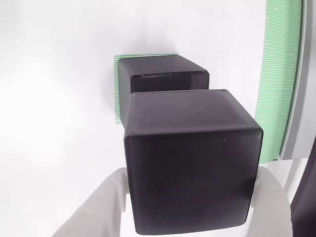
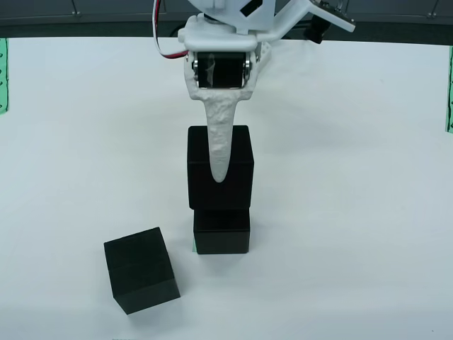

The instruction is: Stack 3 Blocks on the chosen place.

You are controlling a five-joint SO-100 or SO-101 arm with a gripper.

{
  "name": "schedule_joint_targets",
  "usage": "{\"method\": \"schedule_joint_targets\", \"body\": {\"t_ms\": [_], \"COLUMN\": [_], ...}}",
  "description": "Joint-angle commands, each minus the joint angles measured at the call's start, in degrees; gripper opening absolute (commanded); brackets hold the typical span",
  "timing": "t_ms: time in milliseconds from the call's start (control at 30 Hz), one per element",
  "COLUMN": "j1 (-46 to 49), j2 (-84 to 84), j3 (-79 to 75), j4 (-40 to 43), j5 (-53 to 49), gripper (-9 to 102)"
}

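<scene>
In the fixed front view the white gripper (image 2: 221, 170) came down from 12 o'clock, one tapered finger (image 2: 219, 145) lying across the front face of the held block (image 2: 219, 167). That block sat on or just over the bottom block (image 2: 221, 232); contact between the two couldn't be told. Fingers were closed onto the held block's sides, spread about one cube wide. In the view riding on the gripper the held block (image 1: 190, 160) took up the centre, white fingers (image 1: 106, 207) hugging it at 8 and 4 o'clock. The bottom block (image 1: 165, 74) showed past it toward 12 o'clock, sitting on the green-and-white striped patch (image 1: 117, 89), whose edge peeked out at the block's 9 o'clock side. A long green striped band (image 1: 276, 74) ran along 2 o'clock. In the front view the loose third block (image 2: 140, 270) lay on the white table (image 2: 354, 212) at 8 o'clock from the stack, well apart, turned slightly.
</scene>
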Motion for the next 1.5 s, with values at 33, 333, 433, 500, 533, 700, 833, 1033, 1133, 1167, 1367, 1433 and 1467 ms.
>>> {"method": "schedule_joint_targets", "body": {"t_ms": [33,333,433,500,533,700,833,1033,1133,1167,1367,1433,1467], "j1": [0.4,0.5,0.4,0.3,0.3,0.3,0.4,0.3,0.3,0.3,0.2,0.2,0.2], "j2": [-2.0,-8.8,-9.4,-9.6,-9.7,-9.7,-9.2,-8.8,-8.8,-8.8,-8.8,-8.9,-8.9], "j3": [-2.6,-8.6,-9.1,-9.0,-8.9,-8.5,-8.1,-6.9,-6.9,-6.9,-6.5,-6.3,-6.2], "j4": [-0.1,-0.1,-0.1,-0.1,-0.1,-0.1,-0.1,-0.1,-0.1,-0.1,-0.1,-0.1,-0.1], "j5": [-0.8,-1.1,-1.1,-1.3,-1.5,-1.8,-1.9,-2.1,-2.1,-2.1,-2.2,-2.3,-2.5], "gripper": [20,20,20,20,20,20,20,21,21,22,26,28,29]}}
